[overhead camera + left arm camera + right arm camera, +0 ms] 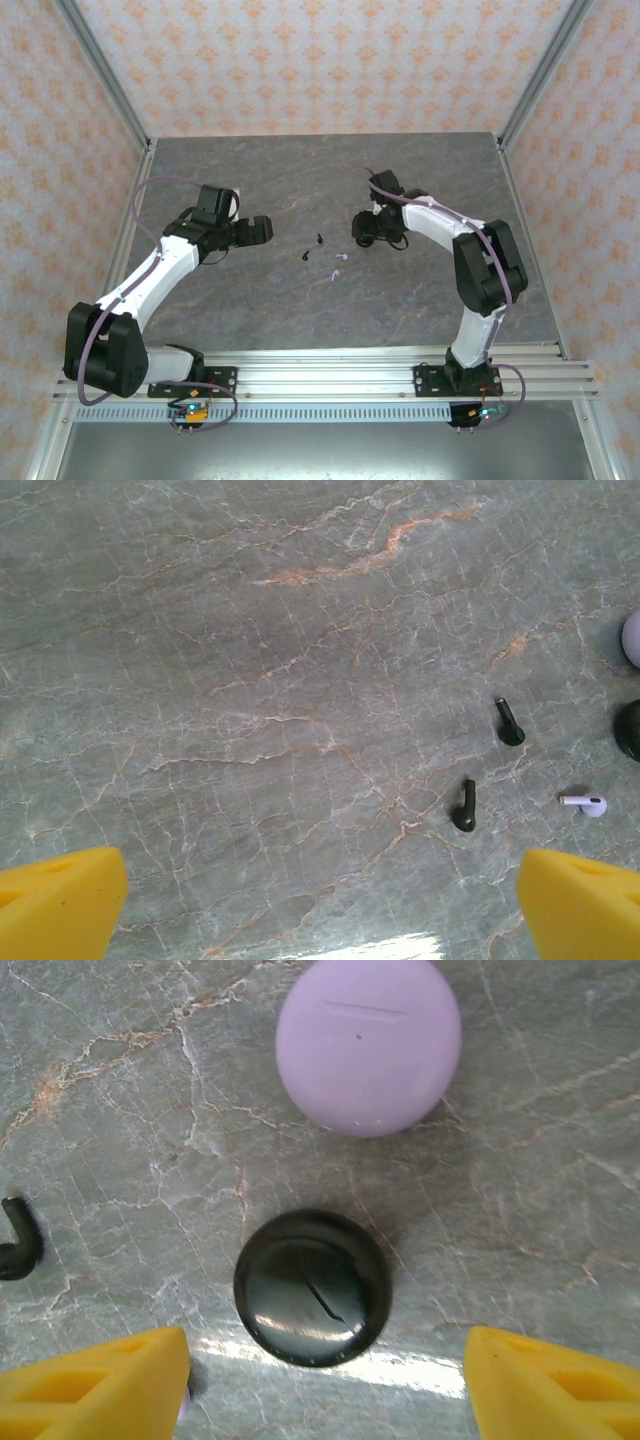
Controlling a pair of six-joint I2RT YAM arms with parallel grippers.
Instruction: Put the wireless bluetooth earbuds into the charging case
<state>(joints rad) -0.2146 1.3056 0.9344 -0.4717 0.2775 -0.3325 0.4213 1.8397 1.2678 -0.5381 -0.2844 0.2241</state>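
Earbuds [463,807] far from table [250,310] edges | black case [313,1287] between right fingers [90,1380] (spread)

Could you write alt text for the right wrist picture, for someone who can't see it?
A round black case lies on a grey marbled table, just ahead of the open yellow gripper. A round lilac case sits beyond it.

We see grey marble table [250,730], orange veining; 1 lilac case [368,1045], 1 glossy black case [313,1287]; 2 black earbuds [509,722] [464,806], 2 lilac earbuds [585,803]; yellow fingers [545,1385]; peach walls [320,60], orange floral print.
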